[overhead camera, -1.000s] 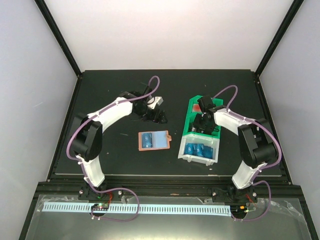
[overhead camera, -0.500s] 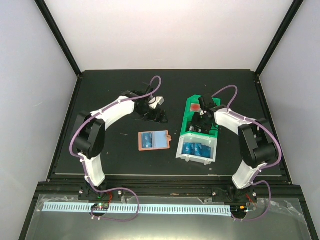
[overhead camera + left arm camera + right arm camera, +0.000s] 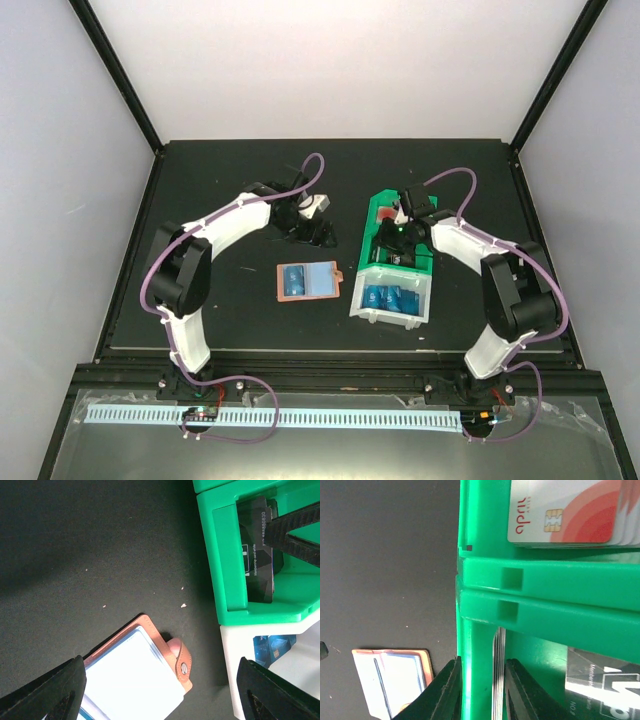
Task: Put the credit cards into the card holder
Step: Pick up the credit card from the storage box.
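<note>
The card holder (image 3: 318, 281) lies open on the black table with a blue credit card (image 3: 292, 281) in its left half; its snap tab (image 3: 182, 662) points toward the bins. My left gripper (image 3: 308, 230) hangs open just behind it, fingers wide apart and nothing between them (image 3: 160, 695). My right gripper (image 3: 396, 238) reaches into the green bin (image 3: 378, 225). Its jaws (image 3: 482, 690) are partly open around a stack of credit cards (image 3: 498, 675) standing on edge. Both fingers are inside the bin's left wall.
A white bin (image 3: 360, 305) joined to the green one holds several blue cards (image 3: 393, 299). The green bin's far compartment holds red-patterned cards (image 3: 565, 512); a dark card (image 3: 260, 555) lies flat on the near compartment's floor. Black frame posts stand at the table's back corners.
My right gripper has narrowed around the cards. The joined bins have slid slightly left toward the card holder. The left gripper has shifted a little right.
</note>
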`<state>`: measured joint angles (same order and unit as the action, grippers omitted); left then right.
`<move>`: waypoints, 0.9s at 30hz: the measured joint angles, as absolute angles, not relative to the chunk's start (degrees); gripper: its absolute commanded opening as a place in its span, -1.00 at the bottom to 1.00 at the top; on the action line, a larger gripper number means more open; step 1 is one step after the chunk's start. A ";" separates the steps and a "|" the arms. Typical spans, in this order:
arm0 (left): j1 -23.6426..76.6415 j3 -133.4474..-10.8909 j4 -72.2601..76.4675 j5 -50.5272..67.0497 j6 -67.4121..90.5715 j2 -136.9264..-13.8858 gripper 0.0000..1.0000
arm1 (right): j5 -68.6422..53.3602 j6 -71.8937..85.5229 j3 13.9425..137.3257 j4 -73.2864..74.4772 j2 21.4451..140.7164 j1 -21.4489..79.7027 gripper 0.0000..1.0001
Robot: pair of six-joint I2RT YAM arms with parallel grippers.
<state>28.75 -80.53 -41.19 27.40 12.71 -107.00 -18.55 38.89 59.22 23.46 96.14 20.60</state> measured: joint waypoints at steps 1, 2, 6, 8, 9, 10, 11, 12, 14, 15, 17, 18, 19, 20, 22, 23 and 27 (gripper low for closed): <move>28.75 -80.53 -41.19 27.40 12.71 -107.00 0.68 | -19.03 38.85 59.22 23.07 96.33 20.60 -0.48; 28.75 -80.53 -41.19 27.38 12.73 -107.00 0.68 | -19.44 38.83 59.22 22.76 96.62 20.60 -0.48; 28.75 -80.53 -41.19 27.18 12.73 -107.00 0.68 | -20.56 38.85 59.22 22.02 98.39 20.60 -0.47; 28.73 -80.53 -41.19 27.09 12.73 -107.00 0.68 | -20.82 38.87 59.22 21.98 99.00 20.60 -0.39; 28.75 -80.53 -41.19 27.07 12.73 -107.00 0.68 | -20.84 38.87 59.22 21.98 99.20 20.60 -0.36; 28.75 -80.53 -41.19 27.05 12.73 -107.00 0.67 | -20.86 38.83 59.22 21.98 99.39 20.60 -0.32; 28.75 -80.53 -41.19 27.03 12.73 -107.00 0.67 | -20.95 38.79 59.22 22.00 99.63 20.60 -0.29; 28.75 -80.53 -41.19 27.03 12.73 -107.00 0.67 | -21.06 38.79 59.22 21.98 99.79 20.60 -0.26; 28.75 -80.53 -41.21 27.00 12.75 -107.00 0.66 | -21.39 38.74 59.24 21.85 100.12 20.60 -0.23; 28.75 -80.53 -41.21 27.00 12.75 -107.00 0.67 | -21.71 38.61 59.40 21.85 100.38 20.60 -0.22; 28.75 -80.53 -41.21 27.00 12.80 -107.00 0.67 | -22.17 38.54 59.96 21.98 100.99 20.60 -0.19; 28.77 -80.53 -41.23 26.98 12.80 -107.00 0.66 | -22.28 38.54 60.23 21.98 101.25 20.60 -0.18; 28.84 -80.53 -41.23 26.98 12.80 -107.00 0.67 | -22.35 38.46 60.73 22.09 101.75 20.60 -0.18; 28.86 -80.53 -41.23 26.98 12.80 -107.00 0.66 | -22.39 38.39 61.25 22.37 102.26 20.64 -0.17; 28.93 -80.53 -41.30 26.96 12.82 -107.00 0.66 | -22.46 38.15 62.26 22.96 103.26 20.84 -0.17; 28.95 -80.53 -41.34 26.96 12.82 -107.00 0.66 | -22.50 37.98 62.74 23.29 103.81 20.91 -0.18; 28.95 -80.53 -41.58 26.94 12.88 -107.00 0.66 | -22.68 37.45 63.64 23.88 105.06 20.97 -0.25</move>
